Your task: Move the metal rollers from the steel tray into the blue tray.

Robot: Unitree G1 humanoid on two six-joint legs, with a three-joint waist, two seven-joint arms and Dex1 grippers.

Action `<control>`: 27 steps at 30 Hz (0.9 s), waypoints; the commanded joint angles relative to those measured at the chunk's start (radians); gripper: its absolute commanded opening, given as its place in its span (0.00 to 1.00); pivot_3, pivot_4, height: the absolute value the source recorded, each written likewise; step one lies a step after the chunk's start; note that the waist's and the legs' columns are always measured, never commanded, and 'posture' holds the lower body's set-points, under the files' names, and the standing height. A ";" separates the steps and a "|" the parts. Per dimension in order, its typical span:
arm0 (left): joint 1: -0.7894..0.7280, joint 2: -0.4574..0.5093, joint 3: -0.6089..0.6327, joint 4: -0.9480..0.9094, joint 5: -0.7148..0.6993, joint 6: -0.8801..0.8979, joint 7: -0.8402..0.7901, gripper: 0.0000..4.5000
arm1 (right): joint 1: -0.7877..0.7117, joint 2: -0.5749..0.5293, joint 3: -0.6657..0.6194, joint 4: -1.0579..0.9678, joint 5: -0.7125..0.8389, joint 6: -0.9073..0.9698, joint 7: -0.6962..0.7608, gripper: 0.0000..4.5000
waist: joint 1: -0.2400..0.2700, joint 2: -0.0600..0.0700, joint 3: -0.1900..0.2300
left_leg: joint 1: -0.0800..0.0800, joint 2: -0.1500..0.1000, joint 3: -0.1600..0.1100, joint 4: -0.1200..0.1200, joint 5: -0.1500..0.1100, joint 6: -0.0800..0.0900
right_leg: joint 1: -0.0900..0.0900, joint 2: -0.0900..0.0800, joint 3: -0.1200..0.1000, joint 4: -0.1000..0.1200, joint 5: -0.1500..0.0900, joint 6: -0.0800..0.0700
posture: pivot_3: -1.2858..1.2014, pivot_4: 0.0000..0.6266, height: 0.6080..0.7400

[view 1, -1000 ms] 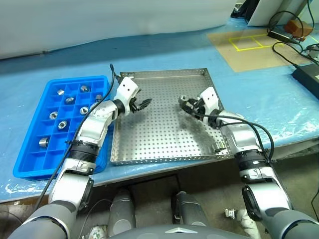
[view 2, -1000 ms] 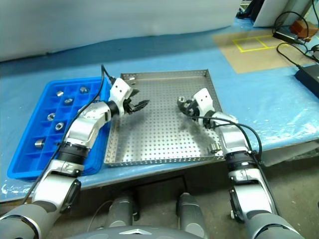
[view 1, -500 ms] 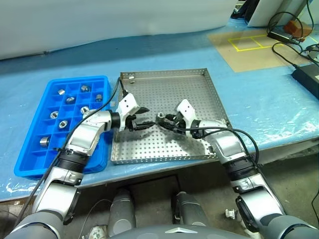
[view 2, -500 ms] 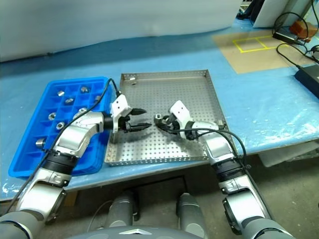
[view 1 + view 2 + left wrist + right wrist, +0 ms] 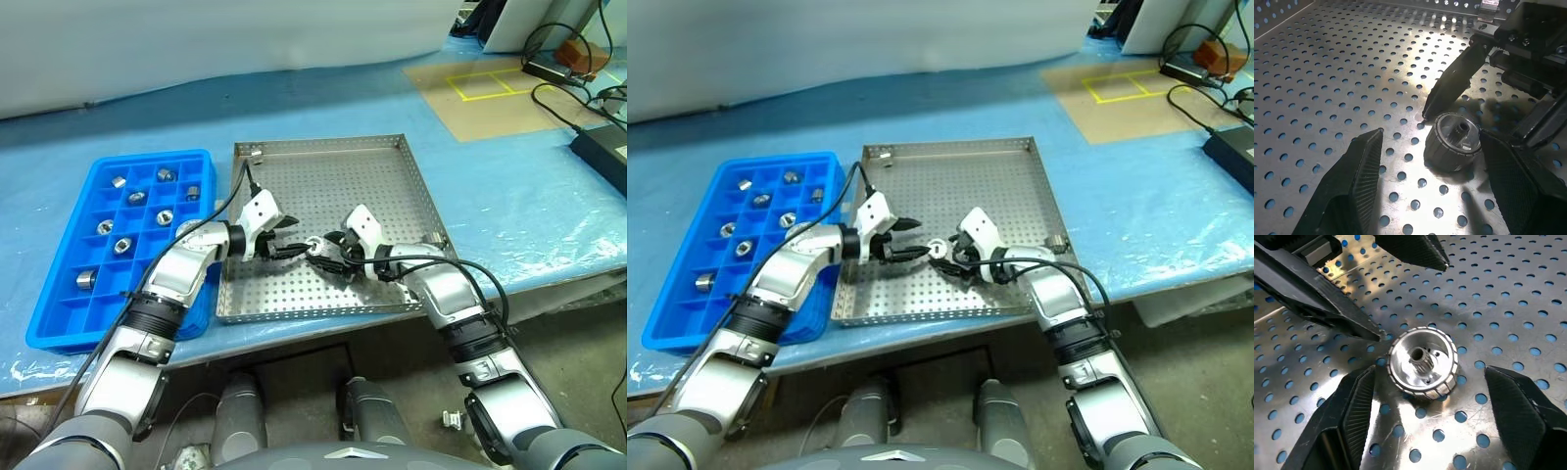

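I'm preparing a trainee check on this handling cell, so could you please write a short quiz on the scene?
1. True or false: the roller between the left gripper and the right gripper is lifted clear of the steel tray.
2. The right gripper's jaws are: A) shut on the roller; B) open, one on either side of the roller; C) shut and empty.
3. Which tray holds several rollers in separate compartments?

Key:
1. False: it lies on the perforated floor of the steel tray.
2. B.
3. The blue tray.
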 commanded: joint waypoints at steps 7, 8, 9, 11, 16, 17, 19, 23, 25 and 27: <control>-0.021 0.009 0.009 0.009 -0.006 -0.012 -0.028 0.73 | 0.044 -0.175 -0.063 -0.241 0.110 0.099 0.140 0.78 | 0.010 0.000 0.000 | 0.000 -0.001 0.000 0.000 0.000 0.000 | 0.001 0.000 0.000 -0.001 0.000 0.000 | 0.42 0.24 1.00; -0.019 0.013 0.008 0.014 -0.004 -0.017 -0.036 0.73 | 0.064 -0.223 -0.077 -0.288 0.143 0.129 0.180 0.78 | 0.012 0.000 0.000 | 0.000 -0.001 0.000 0.000 0.000 0.001 | 0.001 0.000 0.000 -0.001 0.000 0.000 | 0.42 0.24 1.00; -0.018 0.015 0.007 0.019 -0.002 -0.022 -0.040 0.73 | 0.076 -0.254 -0.083 -0.315 0.164 0.148 0.203 0.78 | 0.014 0.000 0.000 | 0.000 -0.001 0.000 0.000 0.000 0.001 | 0.002 0.000 0.000 -0.001 0.000 0.000 | 0.42 0.24 1.00; -0.021 0.014 0.006 0.033 0.003 -0.031 -0.042 0.73 | 0.096 -0.304 -0.097 -0.357 0.198 0.180 0.231 0.78 | 0.015 0.000 0.000 | 0.002 -0.001 0.000 0.000 -0.001 0.001 | 0.003 0.000 0.001 -0.001 0.000 0.000 | 0.41 0.24 1.00; -0.047 -0.020 -0.010 0.064 0.008 -0.044 -0.049 0.73 | 0.108 -0.339 -0.127 -0.348 0.192 0.166 0.191 0.78 | 0.012 0.000 0.000 | 0.005 0.000 0.001 0.000 -0.001 0.001 | 0.004 0.001 0.002 -0.001 0.000 0.000 | 0.40 0.24 1.00; -0.066 -0.052 -0.026 0.077 0.019 -0.041 -0.032 0.73 | 0.098 -0.323 -0.138 -0.336 0.193 0.162 0.167 0.78 | 0.011 0.000 0.000 | 0.005 0.000 0.001 0.000 -0.001 0.001 | 0.004 0.000 0.002 0.000 0.000 0.000 | 0.40 0.24 1.00; -0.099 -0.102 -0.041 0.121 0.039 -0.045 0.000 0.73 | 0.092 -0.300 -0.142 -0.323 0.180 0.148 0.124 0.78 | 0.011 0.000 0.000 | 0.005 0.000 0.001 0.001 0.000 0.001 | 0.004 0.000 0.003 0.000 0.000 0.000 | 0.40 0.24 1.00; -0.097 -0.105 -0.057 0.137 0.041 -0.061 -0.048 0.77 | 0.132 -0.310 -0.118 -0.339 0.162 0.129 0.108 0.79 | 0.006 0.000 0.000 | 0.006 -0.002 0.002 0.001 0.001 0.003 | 0.005 -0.001 0.004 0.000 0.000 0.000 | 0.39 0.24 1.00; -0.090 -0.092 -0.064 0.135 0.043 -0.061 -0.067 0.85 | 0.150 -0.322 -0.114 -0.345 0.157 0.117 0.108 0.79 | 0.001 0.000 0.000 | 0.005 -0.002 0.002 0.000 0.000 0.003 | 0.005 -0.001 0.004 -0.001 0.000 0.000 | 0.39 0.24 1.00; -0.086 -0.086 -0.077 0.144 0.070 -0.072 -0.050 1.00 | 0.154 -0.325 -0.121 -0.341 0.154 0.117 0.096 0.79 | -0.005 0.000 0.000 | 0.005 -0.001 0.002 -0.001 0.000 0.003 | 0.004 0.000 0.004 -0.001 0.000 0.000 | 0.38 0.24 1.00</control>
